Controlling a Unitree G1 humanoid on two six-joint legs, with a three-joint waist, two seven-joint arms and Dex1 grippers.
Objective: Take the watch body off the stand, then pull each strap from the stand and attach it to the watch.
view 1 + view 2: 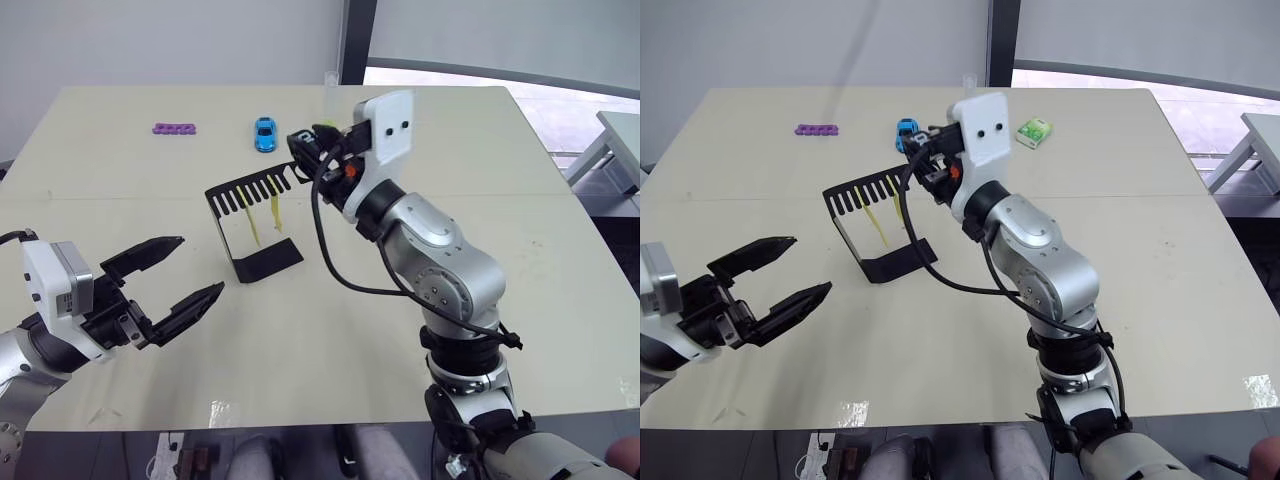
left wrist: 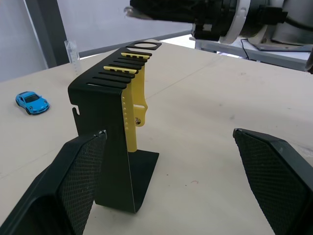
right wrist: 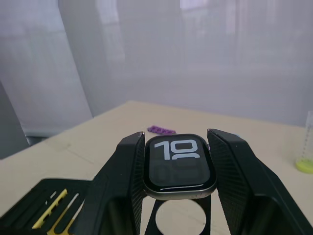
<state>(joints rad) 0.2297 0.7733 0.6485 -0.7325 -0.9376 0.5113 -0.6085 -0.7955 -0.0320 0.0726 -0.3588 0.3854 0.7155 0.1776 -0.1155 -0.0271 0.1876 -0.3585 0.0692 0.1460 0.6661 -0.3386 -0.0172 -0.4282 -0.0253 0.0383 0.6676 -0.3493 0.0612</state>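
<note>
one step in hand: we are pinching the watch body (image 3: 179, 165) in the right gripper (image 3: 177, 169) above the stand (image 1: 252, 222); left gripper (image 1: 175, 285) is spread, and should next pull a yellow strap (image 2: 133, 113).

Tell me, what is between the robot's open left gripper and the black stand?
Only bare table. In the left eye view, nothing lies between the open left gripper and the stand, where the yellow straps hang.
</note>
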